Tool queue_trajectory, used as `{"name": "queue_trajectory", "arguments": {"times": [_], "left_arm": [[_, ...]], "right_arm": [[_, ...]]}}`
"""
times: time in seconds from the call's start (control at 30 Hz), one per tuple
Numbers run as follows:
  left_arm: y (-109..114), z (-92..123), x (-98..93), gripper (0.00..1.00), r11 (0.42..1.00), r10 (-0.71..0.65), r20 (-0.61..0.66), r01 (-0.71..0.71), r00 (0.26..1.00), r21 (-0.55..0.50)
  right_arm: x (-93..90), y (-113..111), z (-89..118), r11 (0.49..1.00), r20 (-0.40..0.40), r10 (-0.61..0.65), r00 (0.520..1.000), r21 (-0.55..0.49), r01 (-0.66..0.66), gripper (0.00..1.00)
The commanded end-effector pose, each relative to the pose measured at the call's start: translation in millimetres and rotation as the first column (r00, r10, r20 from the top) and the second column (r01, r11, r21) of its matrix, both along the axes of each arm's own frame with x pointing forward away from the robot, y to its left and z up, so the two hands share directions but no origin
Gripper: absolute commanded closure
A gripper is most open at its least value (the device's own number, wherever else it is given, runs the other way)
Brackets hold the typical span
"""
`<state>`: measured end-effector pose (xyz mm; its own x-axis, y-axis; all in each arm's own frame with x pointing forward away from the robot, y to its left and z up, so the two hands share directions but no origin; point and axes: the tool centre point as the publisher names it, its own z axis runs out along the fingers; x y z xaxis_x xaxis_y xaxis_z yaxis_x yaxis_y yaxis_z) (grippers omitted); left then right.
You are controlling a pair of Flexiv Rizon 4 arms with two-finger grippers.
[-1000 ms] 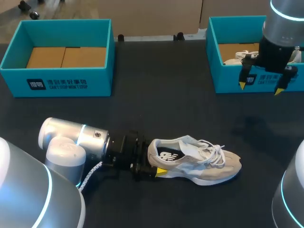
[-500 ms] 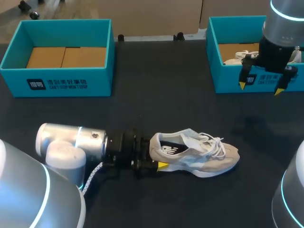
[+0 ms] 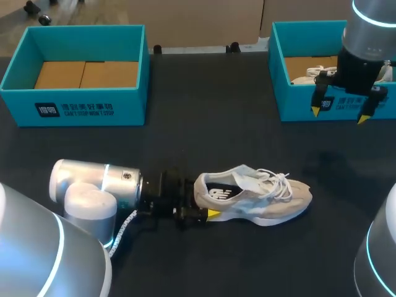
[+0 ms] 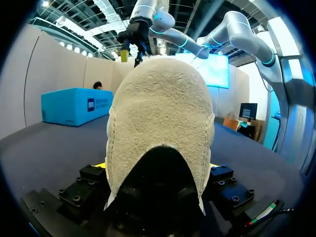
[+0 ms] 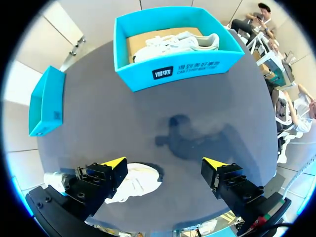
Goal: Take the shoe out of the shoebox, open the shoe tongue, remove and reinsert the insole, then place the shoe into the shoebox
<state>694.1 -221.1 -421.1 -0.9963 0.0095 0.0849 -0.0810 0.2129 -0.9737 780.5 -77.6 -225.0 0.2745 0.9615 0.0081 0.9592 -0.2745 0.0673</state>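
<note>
Beige shoe pinched in left hand; right hand splayed.

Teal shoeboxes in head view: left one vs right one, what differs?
The left teal cardboard shoebox shows only its brown cardboard floor; the right teal cardboard shoebox holds a white laced shoe. The left shoebox stands unobstructed; the right shoebox has the open right gripper hanging before its front wall. Shared: teal, open-topped, print on the front wall.

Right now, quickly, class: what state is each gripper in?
Left gripper: shut on the shoe, at its heel.
Right gripper: open, holding nothing.
</note>
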Motion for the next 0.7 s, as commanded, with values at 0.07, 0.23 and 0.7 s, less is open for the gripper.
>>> {"name": "queue_trajectory", "arguments": {"times": [0.07,0.23,0.7], "left_arm": [[-4.0,-4.8,-1.4,1.0,1.0,0.011,0.003,-0.011,1.0,-0.002],[-3.8,-7.5,-2.4,1.0,1.0,0.015,0.012,-0.015,1.0,-0.004],[-3.8,-7.5,-2.4,1.0,1.0,0.015,0.012,-0.015,1.0,-0.004]], "right_arm": [[-0.6,-0.6,-0.4,1.0,0.002,0.001,1.0,0.001,-0.001,0.0],[-0.6,-0.6,-0.4,1.0,0.002,0.001,1.0,0.001,-0.001,0.0],[-28.1,43.4,-0.8,0.997,-0.015,0.036,0.999,-0.069,-0.036,0.0]]}}
